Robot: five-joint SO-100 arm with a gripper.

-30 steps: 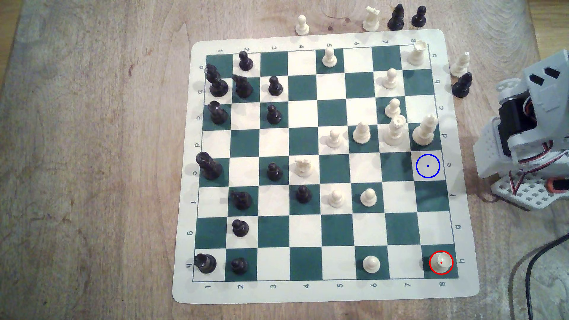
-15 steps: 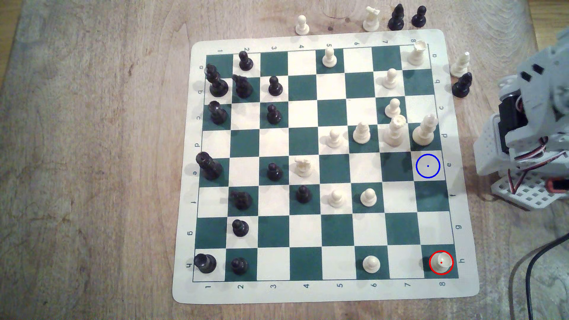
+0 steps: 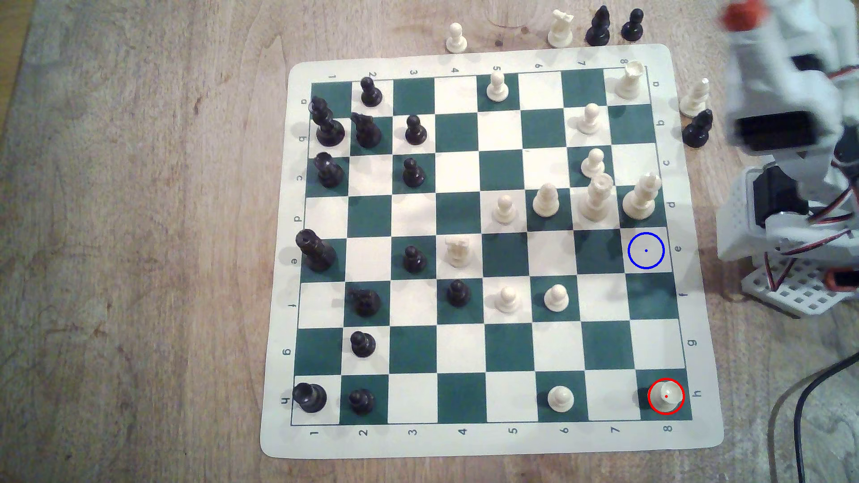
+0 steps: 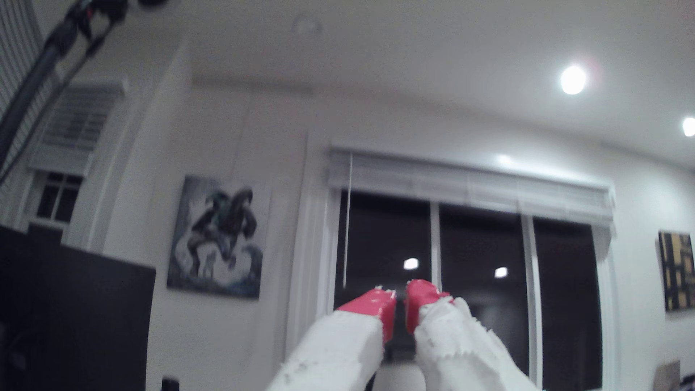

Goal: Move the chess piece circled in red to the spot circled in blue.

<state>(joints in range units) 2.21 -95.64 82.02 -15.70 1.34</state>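
The chess piece (image 3: 665,394), short and cream-white, stands inside the red ring on the green corner square at the exterior view's lower right. The spot (image 3: 646,251), a cream square with a blue ring and dot, lies three squares further up the same edge column and is bare. My arm rises blurred beside the board at the exterior view's right edge. Its red-tipped gripper (image 3: 741,14) is high near the top corner, far from both. In the wrist view the gripper (image 4: 401,297) points at a room wall and window, its fingers nearly together with nothing between them.
Two tall cream pieces (image 3: 641,197) (image 3: 596,197) stand just above the spot. A cream piece (image 3: 696,96) and a black piece (image 3: 697,128) sit off the board near the arm. A black cable (image 3: 809,394) runs at the lower right. The arm's base (image 3: 790,283) is right of the board.
The arm has unfolded and lifted, swinging its gripper up toward the exterior view's top right corner. No chess piece has moved.
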